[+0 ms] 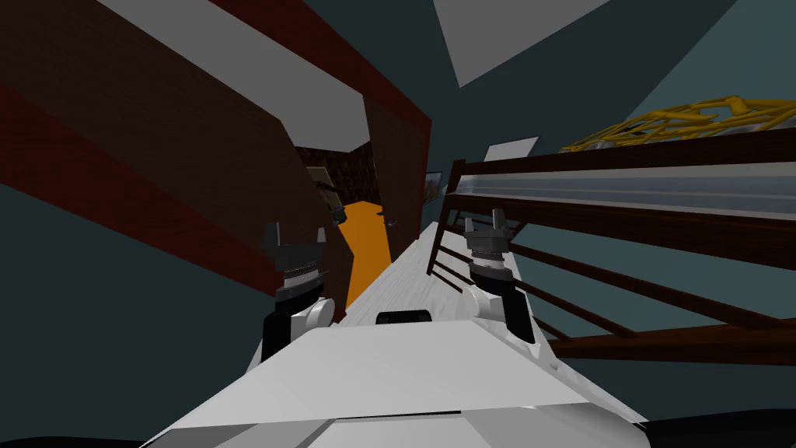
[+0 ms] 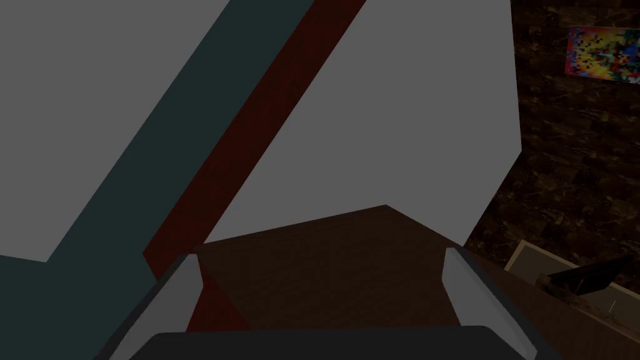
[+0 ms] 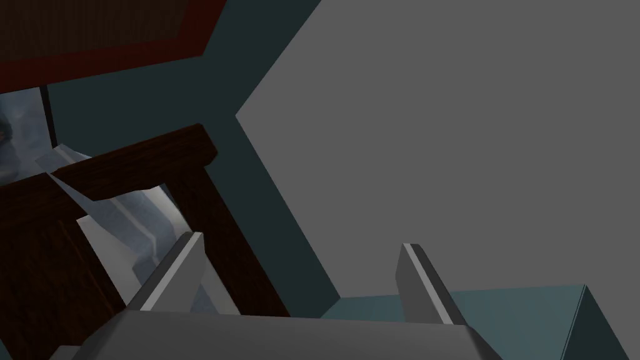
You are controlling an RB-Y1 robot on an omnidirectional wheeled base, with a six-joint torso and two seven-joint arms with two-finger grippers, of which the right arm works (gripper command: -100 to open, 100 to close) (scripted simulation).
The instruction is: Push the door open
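Left claw [image 1: 296, 235] wide by the brown door [image 1: 171, 132], right claw [image 1: 484, 223] wide too.

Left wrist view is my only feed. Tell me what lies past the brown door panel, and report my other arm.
Observer: In the head view, a strip of orange floor shows through the gap beside the door, just ahead of the left gripper.
Operator: Report the right gripper.
Observer: The right gripper is well clear of the door, fingers open, nothing between them.
Operator: Name what is next to it.
Observer: A dark wooden bed frame runs along its right side. The right wrist view shows one post of that frame close to a finger.
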